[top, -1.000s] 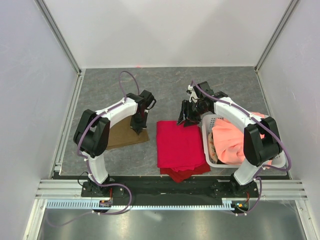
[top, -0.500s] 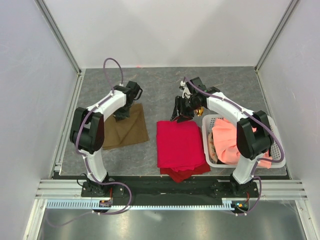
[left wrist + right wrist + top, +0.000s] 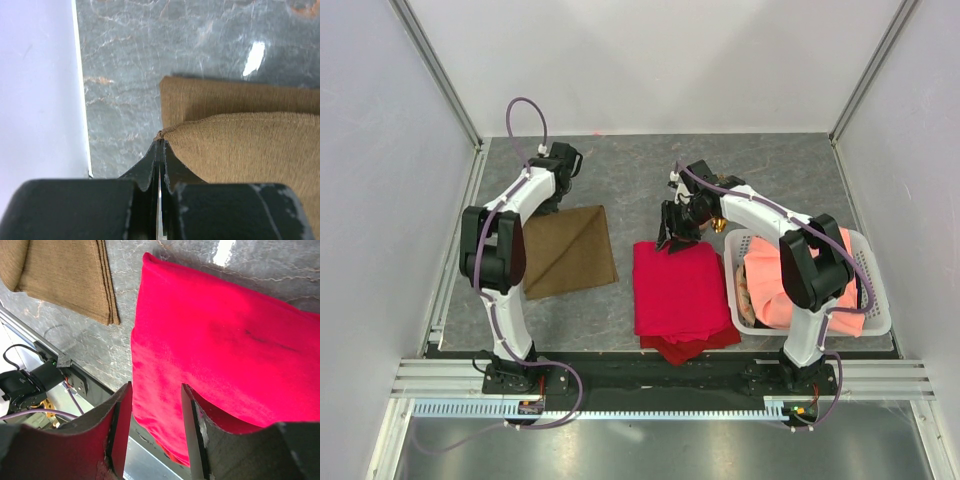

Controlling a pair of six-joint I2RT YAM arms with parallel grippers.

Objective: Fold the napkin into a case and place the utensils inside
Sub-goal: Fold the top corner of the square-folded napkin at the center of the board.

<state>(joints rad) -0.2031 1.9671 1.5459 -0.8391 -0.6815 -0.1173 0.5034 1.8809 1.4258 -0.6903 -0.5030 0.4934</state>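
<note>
The olive-brown napkin [image 3: 567, 250] lies flat at the left with a diagonal crease. My left gripper [image 3: 546, 200] is at its far-left corner. In the left wrist view the gripper [image 3: 160, 137] is shut on a pinched corner of the napkin [image 3: 240, 150], whose upper layer lies over a lower one. My right gripper [image 3: 672, 236] hangs open and empty over the far edge of the red cloth [image 3: 678, 290]. It also shows open in the right wrist view [image 3: 155, 390], with the red cloth [image 3: 225, 355] below and the napkin [image 3: 65, 275] beyond. A small gold glint [image 3: 719, 224] of the utensils shows beside the right arm; the rest is hidden.
A white plastic basket [image 3: 875, 320] at the right holds a salmon-orange cloth [image 3: 785, 285]. The red cloth is folded in layers in the middle. A metal rail [image 3: 455, 250] runs along the left table edge and white walls stand on three sides.
My left gripper has moved from the napkin's near right part to its far-left corner, drawing the cloth with it; the napkin now lies spread wider. My right gripper has shifted slightly left and away.
</note>
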